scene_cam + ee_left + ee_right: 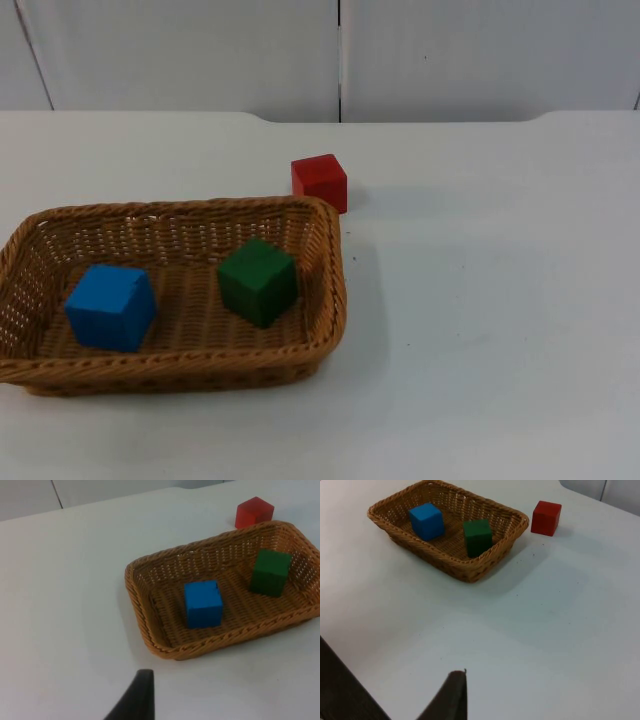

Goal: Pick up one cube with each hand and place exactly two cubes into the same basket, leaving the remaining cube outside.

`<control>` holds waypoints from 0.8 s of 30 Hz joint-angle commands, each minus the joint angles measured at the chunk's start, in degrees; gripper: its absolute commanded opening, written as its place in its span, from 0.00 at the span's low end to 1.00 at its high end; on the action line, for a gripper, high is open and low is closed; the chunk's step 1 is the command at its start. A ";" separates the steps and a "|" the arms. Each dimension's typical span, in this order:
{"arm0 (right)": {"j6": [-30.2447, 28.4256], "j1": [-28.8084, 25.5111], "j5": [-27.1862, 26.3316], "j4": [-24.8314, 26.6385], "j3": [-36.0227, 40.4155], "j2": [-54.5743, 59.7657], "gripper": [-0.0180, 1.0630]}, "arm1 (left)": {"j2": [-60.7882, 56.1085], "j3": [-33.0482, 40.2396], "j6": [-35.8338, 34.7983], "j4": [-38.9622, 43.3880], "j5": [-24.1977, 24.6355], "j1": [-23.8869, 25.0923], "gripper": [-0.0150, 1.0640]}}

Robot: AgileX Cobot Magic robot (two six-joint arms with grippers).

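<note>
By my reading the placing was already done: the blue cube (111, 307) and the green cube (258, 281) both sat inside the wicker basket (335, 290), apart from each other, blue toward one end and green toward the other, while the red cube (320, 182) stood outside on the white table (490, 300), just beside the basket's far corner. That matched the two-in, one-out goal, so I judged the only thing left was to keep both arms back and leave the red cube alone. My left gripper (137, 700) hung over bare table short of the basket, and my right gripper (451, 696) hung well clear of it; each showed one black fingertip, so I could not tell whether either pair of fingers was apart or together. The basket was woven brown cane, rectangular with rounded corners and a braided rim; the cubes looked hard, matte and sharp-edged.
</note>
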 commanded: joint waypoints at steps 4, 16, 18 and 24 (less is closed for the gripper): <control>0.16 -0.03 0.05 0.29 0.39 -0.21 0.99 | -0.19 0.31 -0.31 0.00 -0.61 0.17 0.99; 0.16 -0.03 0.05 0.29 0.39 -0.21 0.99 | -0.19 0.31 -0.31 0.00 -0.61 0.17 0.99; 0.16 -0.03 0.05 0.29 0.39 -0.21 0.99 | -0.19 0.31 -0.31 0.00 -0.61 0.17 0.99; 0.16 -0.03 0.05 0.29 0.39 -0.21 0.99 | -0.19 0.31 -0.31 0.00 -0.61 0.17 0.99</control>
